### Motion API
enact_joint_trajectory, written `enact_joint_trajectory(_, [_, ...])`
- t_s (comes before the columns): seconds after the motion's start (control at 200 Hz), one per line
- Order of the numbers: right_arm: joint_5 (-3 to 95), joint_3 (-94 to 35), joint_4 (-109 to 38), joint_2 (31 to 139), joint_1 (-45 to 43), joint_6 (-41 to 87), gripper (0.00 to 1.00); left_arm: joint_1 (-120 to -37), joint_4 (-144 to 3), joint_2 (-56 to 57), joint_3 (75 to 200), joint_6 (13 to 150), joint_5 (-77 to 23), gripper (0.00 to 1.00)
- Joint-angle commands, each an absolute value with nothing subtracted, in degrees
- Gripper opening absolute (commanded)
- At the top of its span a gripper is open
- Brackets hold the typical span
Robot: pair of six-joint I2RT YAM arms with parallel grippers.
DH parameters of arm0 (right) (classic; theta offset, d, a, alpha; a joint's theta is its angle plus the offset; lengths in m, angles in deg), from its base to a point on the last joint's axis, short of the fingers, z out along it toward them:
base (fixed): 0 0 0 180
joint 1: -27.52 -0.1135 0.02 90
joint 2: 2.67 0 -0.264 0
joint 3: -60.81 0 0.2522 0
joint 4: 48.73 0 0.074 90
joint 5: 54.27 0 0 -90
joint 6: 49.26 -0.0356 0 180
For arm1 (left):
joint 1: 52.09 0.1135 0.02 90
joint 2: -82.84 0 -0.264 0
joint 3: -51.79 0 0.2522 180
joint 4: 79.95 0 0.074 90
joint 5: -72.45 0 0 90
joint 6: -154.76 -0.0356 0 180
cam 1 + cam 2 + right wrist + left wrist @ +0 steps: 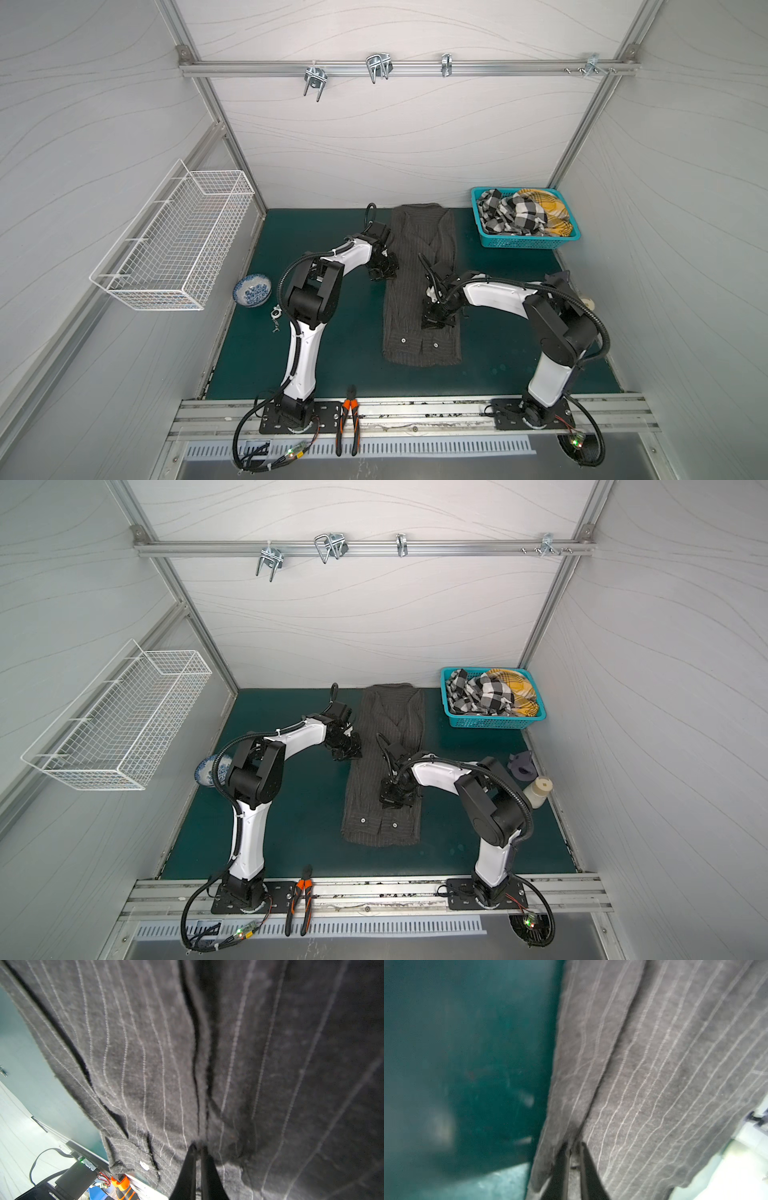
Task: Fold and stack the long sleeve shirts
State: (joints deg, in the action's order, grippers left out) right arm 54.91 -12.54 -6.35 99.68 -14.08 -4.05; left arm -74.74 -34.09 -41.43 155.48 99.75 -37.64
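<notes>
Pinching the pinstriped charcoal shirt [409, 299] — fingers of the left gripper [573, 1144] clenched on its left edge, right gripper [198, 1145] fingers clamped on a mid-cloth fold.

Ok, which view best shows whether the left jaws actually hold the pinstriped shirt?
Left wrist view: the left gripper shows close up, jaws shut on a fold of the pinstriped shirt. Both top views show it at the shirt's edge, pinch hidden. The right wrist view lacks it.

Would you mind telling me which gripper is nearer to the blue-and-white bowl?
Left. The left gripper pinches the pinstriped shirt at the edge facing the bowl. The right gripper grips the shirt further across, towards its buttoned hem.
</notes>
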Motion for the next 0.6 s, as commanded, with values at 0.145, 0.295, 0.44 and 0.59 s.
enact_joint_trajectory(0.145, [54.89,-11.44,-5.98,99.66,-14.45,-4.79,0.09,-74.77,-38.15,-37.52,152.32,103.81,-39.65,0.0])
enact_joint_trajectory(0.295, [55.03,-11.4,-5.92,99.03,-14.32,-4.91,0.09,-74.11,-39.3,-34.25,149.83,105.52,-38.65,0.0])
enact_joint_trajectory(0.44, [54.8,-11.66,-5.53,98.16,-14.4,-4.88,0.09,-73.47,-40.6,-30.34,145.66,105.83,-36.11,0.0])
enact_joint_trajectory(0.59, [54.84,-11.83,-5.01,98.16,-14.38,-5.02,0.09,-73.36,-41.03,-30.54,142.98,105.47,-36.14,0.0])
